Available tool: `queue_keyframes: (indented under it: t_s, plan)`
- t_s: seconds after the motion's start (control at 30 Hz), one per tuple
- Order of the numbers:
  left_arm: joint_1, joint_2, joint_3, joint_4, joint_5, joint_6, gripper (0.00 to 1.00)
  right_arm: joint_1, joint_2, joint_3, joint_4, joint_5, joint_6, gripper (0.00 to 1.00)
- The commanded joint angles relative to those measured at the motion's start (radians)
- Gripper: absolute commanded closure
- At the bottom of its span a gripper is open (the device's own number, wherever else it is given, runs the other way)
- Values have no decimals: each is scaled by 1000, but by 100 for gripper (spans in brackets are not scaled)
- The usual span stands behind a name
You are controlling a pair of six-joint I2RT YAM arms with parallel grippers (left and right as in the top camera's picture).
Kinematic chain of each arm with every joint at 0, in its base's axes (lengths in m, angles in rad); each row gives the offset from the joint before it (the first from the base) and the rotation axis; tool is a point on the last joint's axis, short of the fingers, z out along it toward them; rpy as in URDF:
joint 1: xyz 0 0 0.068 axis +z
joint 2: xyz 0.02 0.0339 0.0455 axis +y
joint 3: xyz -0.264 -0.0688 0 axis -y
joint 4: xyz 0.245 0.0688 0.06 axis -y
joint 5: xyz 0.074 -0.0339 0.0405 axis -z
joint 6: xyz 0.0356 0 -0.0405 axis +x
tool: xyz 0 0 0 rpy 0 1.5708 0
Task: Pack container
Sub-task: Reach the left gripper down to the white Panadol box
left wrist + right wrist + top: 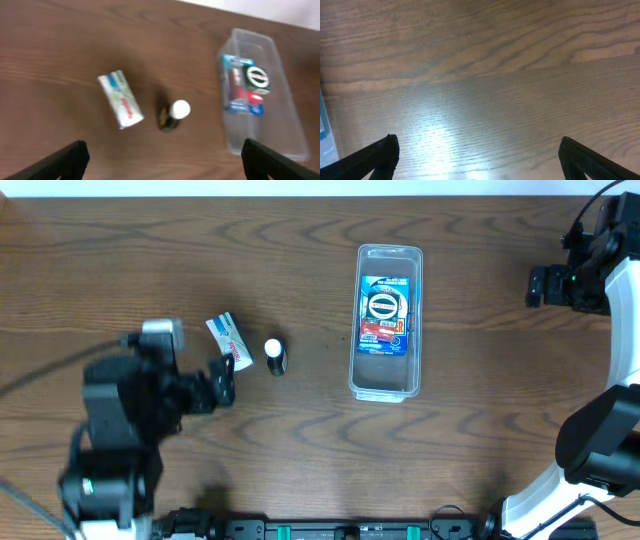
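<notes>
A dark brown wooden table (200, 260) with visible grain fills the overhead view. Right of centre lies a long clear plastic container (385, 385), its length running top to bottom of the frame. Left of centre lie a small white packet (230, 340), set at a slant, and just beside it on the right a small dark bottle (275, 356) with a white cap, well apart from the container.

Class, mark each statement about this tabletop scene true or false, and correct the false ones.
1. The long clear plastic container holds a blue printed package. True.
2. The small white packet lies inside the container. False: it lies on the brown wooden table, left of the container.
3. The small dark bottle with a white cap sits between the white packet and the container. True.
4. The left gripper is shut on the bottle. False: it is open, holding nothing.
</notes>
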Motion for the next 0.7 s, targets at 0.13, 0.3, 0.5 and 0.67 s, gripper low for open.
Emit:
queue_keyframes:
  t_s: [0.13,0.3,0.5,0.67]
  plan:
    - [6,211,242,-141,-203,-236,2,-7,7,0,2,-4,-17,1]
    - [2,425,480,-356,-268,-267,2,-7,7,0,2,-4,-17,1]
    - [-21,594,570,-348,-212,-250,2,-7,7,0,2,-4,-17,1]
    - [-21,686,570,-341,-211,-297,2,-7,7,0,2,-4,-17,1]
